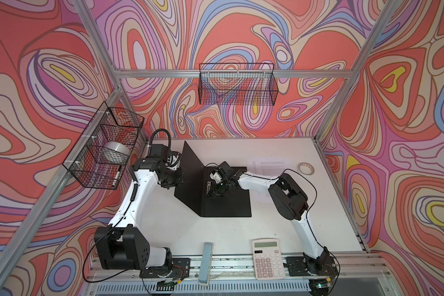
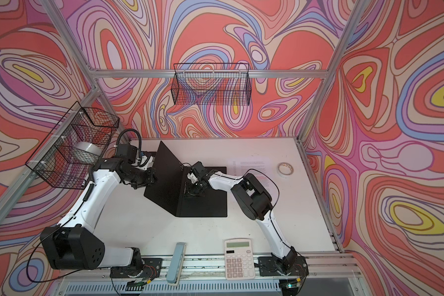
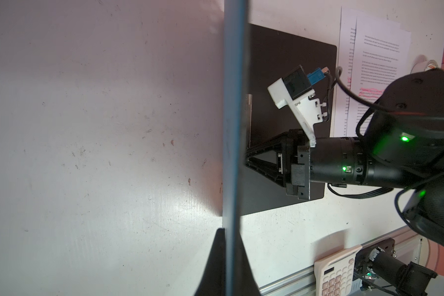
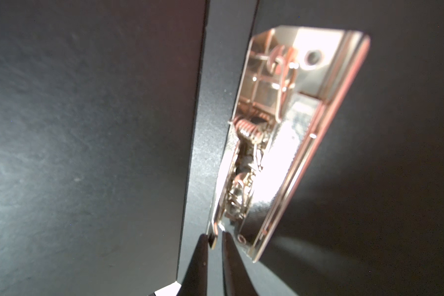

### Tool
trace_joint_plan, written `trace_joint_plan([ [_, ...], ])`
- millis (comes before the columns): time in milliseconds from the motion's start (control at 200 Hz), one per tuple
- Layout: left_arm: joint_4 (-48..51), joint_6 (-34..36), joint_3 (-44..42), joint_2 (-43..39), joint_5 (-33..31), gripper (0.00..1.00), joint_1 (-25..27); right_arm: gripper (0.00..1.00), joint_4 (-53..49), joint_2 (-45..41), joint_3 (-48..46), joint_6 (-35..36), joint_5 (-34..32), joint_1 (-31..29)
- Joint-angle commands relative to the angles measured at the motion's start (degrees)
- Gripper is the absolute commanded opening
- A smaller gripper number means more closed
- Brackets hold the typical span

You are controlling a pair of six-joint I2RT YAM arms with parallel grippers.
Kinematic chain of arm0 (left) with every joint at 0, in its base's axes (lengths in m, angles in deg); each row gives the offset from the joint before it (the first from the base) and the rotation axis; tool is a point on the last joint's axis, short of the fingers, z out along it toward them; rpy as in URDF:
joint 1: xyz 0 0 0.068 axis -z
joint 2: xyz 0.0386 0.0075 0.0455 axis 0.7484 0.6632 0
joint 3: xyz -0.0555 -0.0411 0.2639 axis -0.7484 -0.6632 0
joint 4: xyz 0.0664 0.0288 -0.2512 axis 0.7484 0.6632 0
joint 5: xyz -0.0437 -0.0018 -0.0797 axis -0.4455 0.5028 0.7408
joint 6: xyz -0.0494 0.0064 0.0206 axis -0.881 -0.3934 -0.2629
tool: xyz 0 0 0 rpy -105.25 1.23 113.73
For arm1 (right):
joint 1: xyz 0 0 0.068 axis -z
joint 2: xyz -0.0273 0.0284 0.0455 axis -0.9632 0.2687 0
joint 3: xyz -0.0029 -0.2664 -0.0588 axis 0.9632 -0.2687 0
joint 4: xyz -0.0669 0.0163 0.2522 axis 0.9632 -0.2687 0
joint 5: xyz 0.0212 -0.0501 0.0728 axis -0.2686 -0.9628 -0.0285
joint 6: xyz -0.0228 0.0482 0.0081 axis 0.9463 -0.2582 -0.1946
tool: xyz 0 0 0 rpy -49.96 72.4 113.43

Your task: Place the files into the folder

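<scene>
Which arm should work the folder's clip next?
Right. The right gripper is at the metal clip, jaws pinching its end. The left gripper is shut on the folder, propping its cover upright.

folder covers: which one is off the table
The left cover, standing up, pinched by the left pincer; the right cover, bearing the metal clip, lies flat.

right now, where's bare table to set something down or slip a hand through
Widest bare patch: the table between the folder and the stapler and calculator. Also right of the right arm, nearer than the tape roll. Crowded: at the folder, left gripper pinches its cover, right gripper on the clip, files alongside.
</scene>
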Motion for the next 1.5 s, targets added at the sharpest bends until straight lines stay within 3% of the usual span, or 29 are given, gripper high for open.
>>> trace_joint_plan([
  [0, -0.10, -0.53, 0.03, -1.00, 1.30, 0.00, -0.42, 0.11, -0.12, 1.84, 1.14, 0.16, -0.09, -0.27],
  [591, -0.11, -0.64, 0.34, -0.95, 1.69, 0.00, -0.85, 0.07, -0.38, 3.05, 0.60, 0.09, -0.02, -0.35],
  [851, 0.02, -0.64, 0.73, -0.99, 1.93, 0.00, -1.13, 0.00, -2.06, 3.84, 0.74, 0.45, -1.05, -0.32],
  [1497, 0.51, -0.28, 1.48, -1.69, 1.94, 0.00, -1.81, 0.00, -6.09, 5.56, 0.75, 1.94, -4.83, -0.30],
])
